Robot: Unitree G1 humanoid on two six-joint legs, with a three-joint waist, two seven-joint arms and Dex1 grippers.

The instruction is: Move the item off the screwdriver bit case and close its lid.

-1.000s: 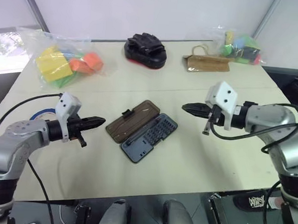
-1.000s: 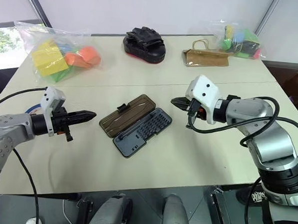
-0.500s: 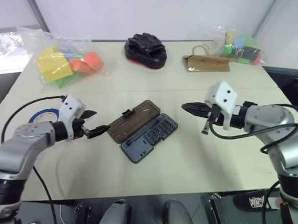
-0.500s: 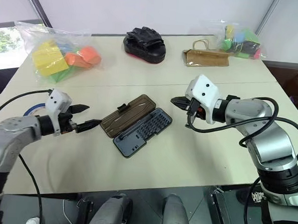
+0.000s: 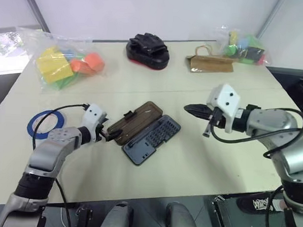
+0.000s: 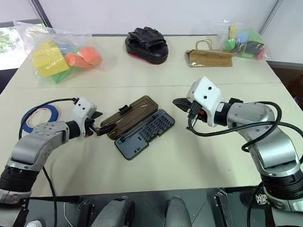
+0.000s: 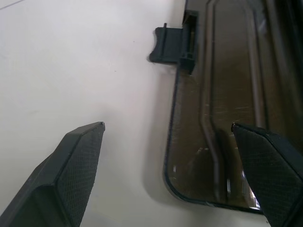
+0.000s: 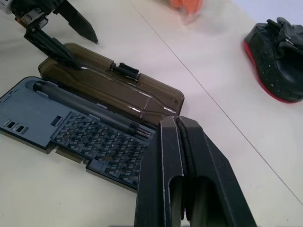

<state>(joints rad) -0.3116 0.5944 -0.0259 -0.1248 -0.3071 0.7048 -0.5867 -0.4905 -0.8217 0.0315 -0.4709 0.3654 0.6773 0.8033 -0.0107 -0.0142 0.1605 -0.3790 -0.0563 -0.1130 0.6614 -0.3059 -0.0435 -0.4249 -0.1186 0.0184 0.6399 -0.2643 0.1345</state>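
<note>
Fingers, L: left gripper (image 6: 96, 128) spread wide, holding nothing. Low at the table (image 5: 199, 167), tips at the near-left corner of the lid (image 5: 134, 123). In left wrist view one finger (image 7: 71, 165) is over bare table, the other over the lid panel, lid's outer edge between them. Touching or not: can't tell.

Blue tape ring (image 5: 45, 123): flat on table, left of L arm, apart from the case.

Lid: smoky-brown, lying open flat on table, hinged along its right side to the tray. Latch tab (image 7: 173, 45) on the outer long edge, facing L side.

Case: screwdriver bit case (image 5: 152, 139) at table centre, tray up, bit rows showing. Long axis runs diagonal, near-left to far-right. Nothing seen resting on tray or lid, so item-off step looks done (judgement).

Key relation: lid's free long edge faces L gripper, hinge on far side of it. L arm much nearer. Closing means lifting that edge and swinging it over rightward onto tray (judgement).

Fingers, R: right gripper (image 5: 195, 110) pressed shut, empty, held above table to the right of the case, well apart, pointing toward it.

Back of table: bag of foam blocks (image 5: 62, 63) at left, black padded mitt (image 5: 148, 50) centre, paper bag (image 5: 211, 64) at right. All well clear.
</note>
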